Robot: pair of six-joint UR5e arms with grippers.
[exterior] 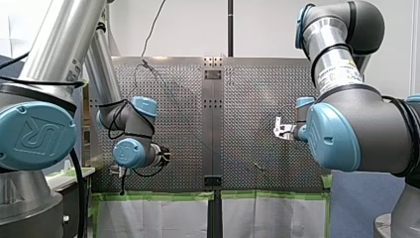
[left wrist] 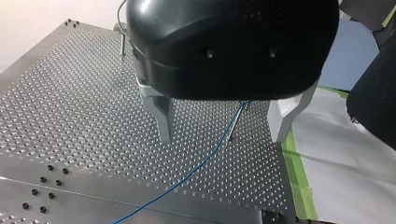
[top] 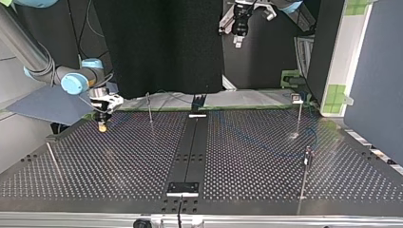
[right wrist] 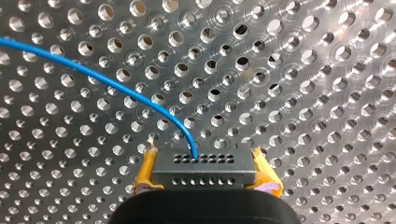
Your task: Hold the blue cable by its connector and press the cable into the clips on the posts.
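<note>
Blue cable (right wrist: 93, 77), if snagged, could be tugged from the connector (right wrist: 204, 170) clamped in the right gripper (right wrist: 203, 157); left gripper (left wrist: 221, 137) is spread

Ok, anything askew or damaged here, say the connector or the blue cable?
Nothing stands out. The right hand grips the connector squarely between its yellow pads, and the blue cable curves out of it unkinked in front of the perforated panel. The left hand is open, in front of the panel.
</note>
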